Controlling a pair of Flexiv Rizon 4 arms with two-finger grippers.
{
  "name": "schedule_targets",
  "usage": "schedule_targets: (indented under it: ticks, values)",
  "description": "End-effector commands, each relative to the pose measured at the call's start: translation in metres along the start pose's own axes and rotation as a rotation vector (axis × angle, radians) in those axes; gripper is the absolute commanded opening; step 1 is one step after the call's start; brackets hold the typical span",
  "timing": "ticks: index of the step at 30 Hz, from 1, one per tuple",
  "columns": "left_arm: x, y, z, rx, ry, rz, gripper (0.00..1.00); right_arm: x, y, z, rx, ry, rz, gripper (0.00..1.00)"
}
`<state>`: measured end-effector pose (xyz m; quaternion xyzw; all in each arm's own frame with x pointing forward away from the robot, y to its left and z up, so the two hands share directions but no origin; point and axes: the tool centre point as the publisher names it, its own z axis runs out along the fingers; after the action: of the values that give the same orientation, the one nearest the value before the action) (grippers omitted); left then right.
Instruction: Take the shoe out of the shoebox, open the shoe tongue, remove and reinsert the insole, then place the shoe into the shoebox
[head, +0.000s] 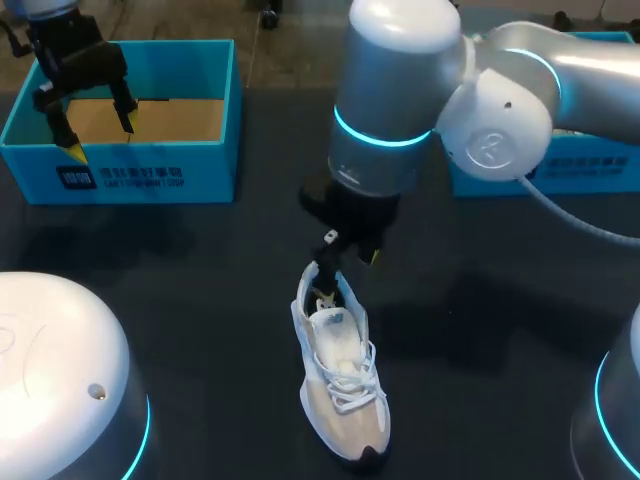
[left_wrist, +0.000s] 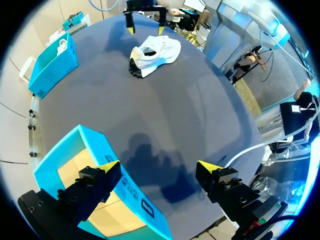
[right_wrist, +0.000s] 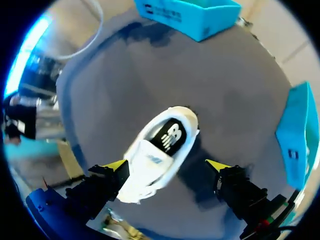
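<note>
Right claw (right_wrist: 166, 165) hangs released over the heel of the shoe (head: 340, 385) on the table (head: 180, 290); left claw (left_wrist: 157, 165), released too, over the shoebox (head: 150, 175). Light, soft shoe: probably pinch the firmer heel rim.

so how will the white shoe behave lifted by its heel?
Probably light: the shoe looks mesh and foam. Heel collar likely soft, may cave in the right gripper. Sits upright on a flat sole, so pushed it should slide.

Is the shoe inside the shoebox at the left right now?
No, the shoe lies on the dark table, well clear of the shoebox.
</note>
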<state>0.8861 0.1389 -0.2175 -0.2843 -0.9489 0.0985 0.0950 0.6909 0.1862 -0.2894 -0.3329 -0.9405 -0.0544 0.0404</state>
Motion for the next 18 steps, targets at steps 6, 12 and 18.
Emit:
schedule_targets:
  ticks: [6,12,18]
  values:
    - [0.000,0.000,0.000,-0.002,0.000,0.001,1.00,-0.016,0.058,0.025,0.216,-0.025,-0.522,1.00]
    - [0.000,0.000,0.000,-0.002,0.000,0.001,1.00,-0.018,0.058,0.024,0.219,-0.032,-0.541,1.00]
    - [0.000,0.000,0.000,-0.002,0.000,0.001,1.00,-0.020,0.061,0.034,0.243,-0.052,-0.587,1.00]
